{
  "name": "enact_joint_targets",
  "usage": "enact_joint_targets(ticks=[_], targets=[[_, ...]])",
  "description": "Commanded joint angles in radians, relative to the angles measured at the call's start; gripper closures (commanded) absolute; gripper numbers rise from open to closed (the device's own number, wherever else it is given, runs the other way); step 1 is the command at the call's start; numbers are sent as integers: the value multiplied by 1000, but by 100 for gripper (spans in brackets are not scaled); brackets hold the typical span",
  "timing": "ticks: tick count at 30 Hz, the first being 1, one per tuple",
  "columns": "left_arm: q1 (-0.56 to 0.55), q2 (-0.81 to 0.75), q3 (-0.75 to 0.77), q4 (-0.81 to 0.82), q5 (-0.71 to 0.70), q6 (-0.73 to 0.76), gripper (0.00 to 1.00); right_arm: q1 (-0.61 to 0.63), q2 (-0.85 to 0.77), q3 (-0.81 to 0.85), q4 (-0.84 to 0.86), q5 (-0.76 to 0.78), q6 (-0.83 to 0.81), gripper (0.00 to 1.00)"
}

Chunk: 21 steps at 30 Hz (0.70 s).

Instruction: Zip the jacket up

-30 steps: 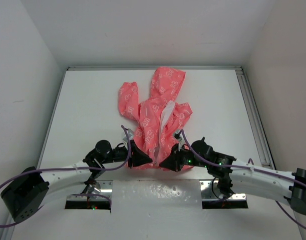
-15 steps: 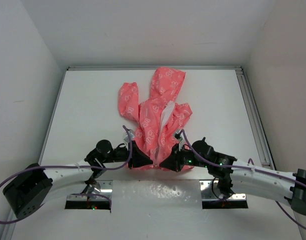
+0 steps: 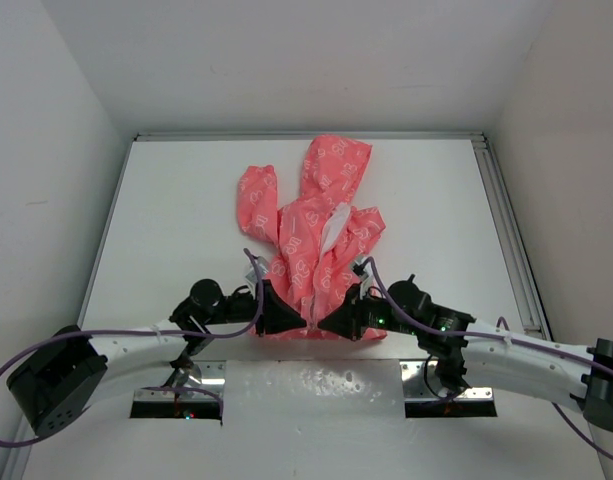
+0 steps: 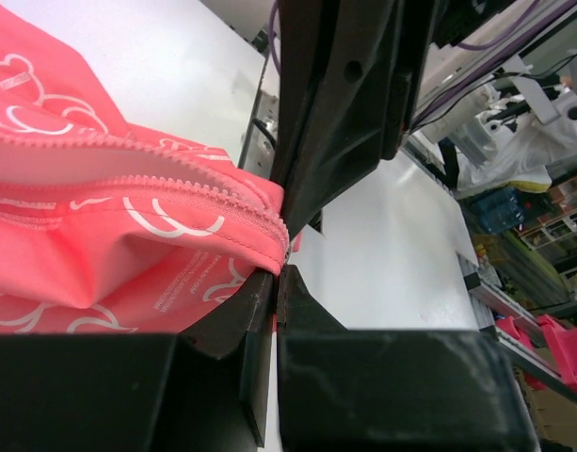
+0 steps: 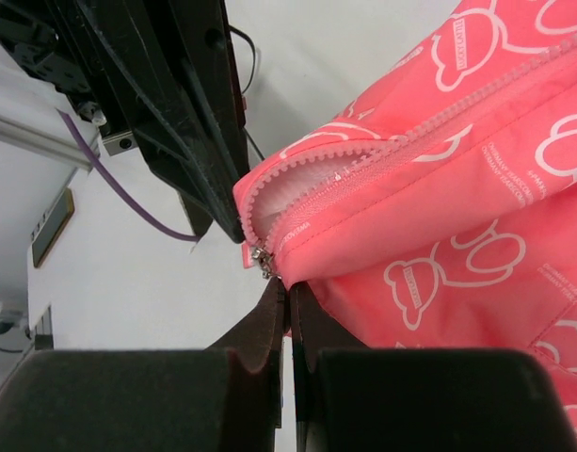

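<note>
Jacket (image 3: 316,225) lies on the white worktop (image 3: 166,200), centre of the overhead frame. The hood (image 3: 336,160) is toward the top, the hem toward the bottom by the arm bases. One sleeve (image 3: 256,200) sticks out upper left. The front is open: white lining (image 3: 332,228) shows in the gap down the middle.

Left tool (image 3: 292,322) comes in from lower left, right tool (image 3: 328,324) from lower right. The tips sit just beside each other at the hem, bottom centre of the jacket.

Left tool — jaws pinched almost together on the hem corner at the bottom end of the zipper (image 4: 203,193). In its wrist view the pink fabric runs from the left of frame into the closed jaws at centre, and the two rows of teeth stand apart above that.

Right tool — jaws closed tight, clamped on the hem at the zipper's bottom end. Its wrist view has the jacket filling the right half. A small metal zipper fitting (image 5: 263,260) sits at the foot of the teeth, just above the closed jaws. The teeth gape right above the fitting, so the jacket is not zipped.
</note>
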Motion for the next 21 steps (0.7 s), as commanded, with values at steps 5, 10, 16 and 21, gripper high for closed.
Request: enact_joint_targets(ticks=[5,10,16,21], targets=[[5,-9,-9,65,35,-28,100,-1,0,-15,265,11,32,100],[2,-51,-2,-25,-3,-2,100,-1,-32,-4,248,3,46,100],[-12,-109,17,-161,-96,54,100,-2,-46,12,191,15,57,100],[-35,-131,40,-254,-161,98,100,-1,-36,28,176,27,66,100]])
